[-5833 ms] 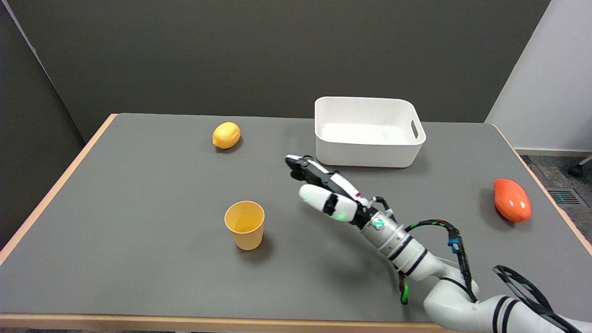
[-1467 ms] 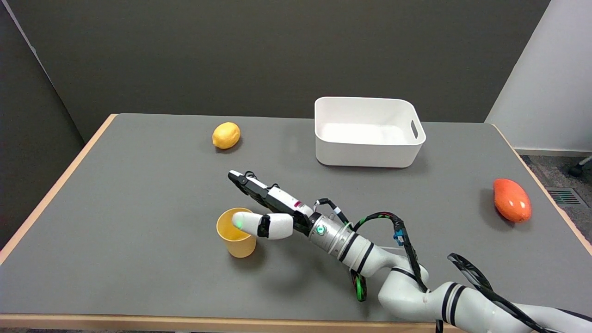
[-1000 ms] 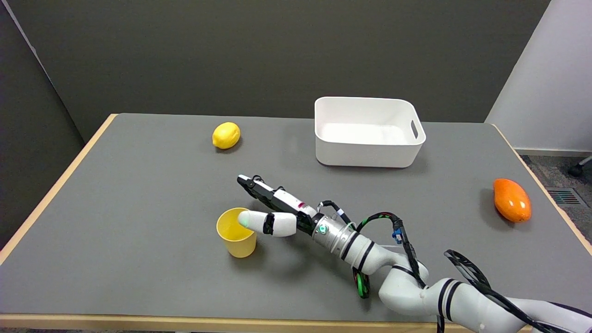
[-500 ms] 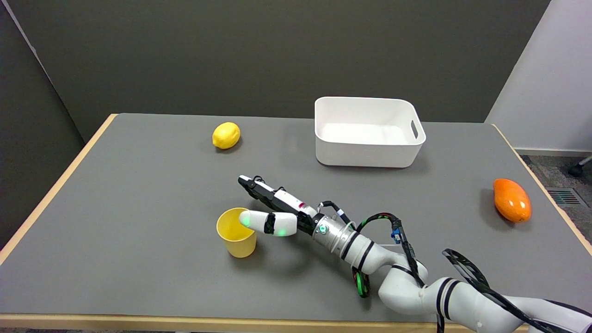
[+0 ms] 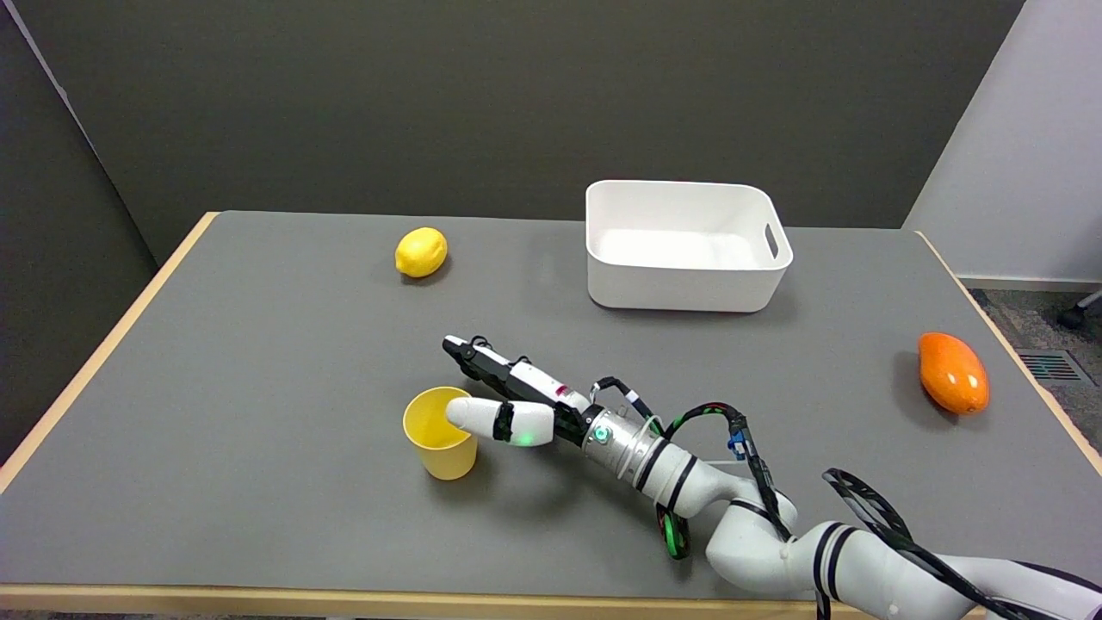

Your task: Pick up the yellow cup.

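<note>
Yellow cup [image 5: 440,432] stands upright on the table [image 5: 258,344], not yet lifted. Right hand [image 5: 504,400] is spread at the cup's rim, thumb over its mouth; closing and lifting remain.

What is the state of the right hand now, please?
Right hand: open, fingers apart beside the yellow cup, thumb over its rim; it holds nothing yet.

Lab-like test room: bare grey table [image 5: 258,362], plain dark partition walls [image 5: 430,95].
</note>
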`<action>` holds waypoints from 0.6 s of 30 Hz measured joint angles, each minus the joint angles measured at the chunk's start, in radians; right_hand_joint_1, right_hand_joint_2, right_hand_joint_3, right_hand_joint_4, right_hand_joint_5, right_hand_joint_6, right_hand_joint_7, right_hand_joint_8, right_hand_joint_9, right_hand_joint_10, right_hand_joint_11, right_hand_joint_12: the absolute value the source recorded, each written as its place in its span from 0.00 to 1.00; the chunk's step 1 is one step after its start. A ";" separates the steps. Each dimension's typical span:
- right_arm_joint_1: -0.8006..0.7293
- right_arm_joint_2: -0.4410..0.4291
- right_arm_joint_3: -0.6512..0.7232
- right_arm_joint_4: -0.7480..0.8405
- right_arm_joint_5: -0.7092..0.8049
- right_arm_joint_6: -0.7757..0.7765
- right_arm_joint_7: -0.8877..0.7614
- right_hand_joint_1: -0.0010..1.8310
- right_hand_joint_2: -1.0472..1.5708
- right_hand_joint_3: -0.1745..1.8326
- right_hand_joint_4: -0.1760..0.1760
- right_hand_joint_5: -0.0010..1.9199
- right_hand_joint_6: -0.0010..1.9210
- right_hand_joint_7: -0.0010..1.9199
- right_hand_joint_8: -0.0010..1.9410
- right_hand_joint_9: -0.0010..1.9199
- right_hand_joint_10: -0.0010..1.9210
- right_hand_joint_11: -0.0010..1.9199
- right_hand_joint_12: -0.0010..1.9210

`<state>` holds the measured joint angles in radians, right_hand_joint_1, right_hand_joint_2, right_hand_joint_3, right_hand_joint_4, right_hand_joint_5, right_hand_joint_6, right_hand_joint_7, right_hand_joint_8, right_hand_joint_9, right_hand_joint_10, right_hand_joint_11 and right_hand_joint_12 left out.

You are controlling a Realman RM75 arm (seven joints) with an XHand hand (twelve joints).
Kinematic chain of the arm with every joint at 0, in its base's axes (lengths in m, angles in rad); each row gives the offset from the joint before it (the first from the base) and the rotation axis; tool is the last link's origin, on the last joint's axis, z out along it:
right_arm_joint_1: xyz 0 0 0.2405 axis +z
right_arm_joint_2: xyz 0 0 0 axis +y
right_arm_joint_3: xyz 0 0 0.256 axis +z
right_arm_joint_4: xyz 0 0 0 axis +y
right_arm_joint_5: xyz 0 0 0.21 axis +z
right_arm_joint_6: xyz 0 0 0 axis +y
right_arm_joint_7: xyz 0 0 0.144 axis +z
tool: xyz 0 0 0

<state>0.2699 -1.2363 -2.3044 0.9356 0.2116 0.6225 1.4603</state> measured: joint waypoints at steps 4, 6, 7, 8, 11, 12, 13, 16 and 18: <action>-0.002 -0.002 -0.004 -0.002 -0.001 0.000 0.000 0.19 0.62 0.46 0.15 0.00 0.04 0.00 0.00 0.00 0.00 0.00 0.06; -0.002 -0.003 -0.005 -0.003 -0.001 0.000 -0.001 0.19 0.62 0.46 0.15 0.00 0.04 0.00 0.00 0.00 0.00 0.00 0.06; -0.002 -0.003 -0.006 -0.003 -0.002 0.000 -0.001 0.20 0.62 0.46 0.16 0.00 0.04 0.00 0.00 0.00 0.00 0.00 0.06; -0.002 -0.004 -0.007 -0.003 -0.004 0.000 -0.001 0.20 0.61 0.46 0.16 0.00 0.03 0.00 0.00 0.00 0.00 0.00 0.06; -0.002 -0.005 -0.009 -0.004 -0.008 0.000 -0.001 0.20 0.61 0.46 0.16 0.00 0.03 0.00 0.00 0.00 0.00 0.00 0.06; -0.002 -0.006 -0.010 -0.004 -0.012 0.000 -0.001 0.20 0.61 0.46 0.16 0.00 0.03 0.00 0.00 0.00 0.00 0.00 0.06; -0.002 -0.006 -0.010 -0.004 -0.014 0.000 -0.001 0.21 0.61 0.46 0.16 0.00 0.03 0.00 0.00 0.00 0.00 0.00 0.06; -0.001 -0.007 -0.012 -0.004 -0.021 0.000 0.000 0.22 0.61 0.46 0.16 0.00 0.03 0.00 0.00 0.00 0.00 0.00 0.07; 0.001 -0.008 -0.012 -0.004 -0.025 0.000 0.000 0.24 0.61 0.46 0.16 0.00 0.03 0.00 0.00 0.00 0.00 0.00 0.07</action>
<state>0.2704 -1.2443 -2.3168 0.9314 0.1863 0.6228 1.4603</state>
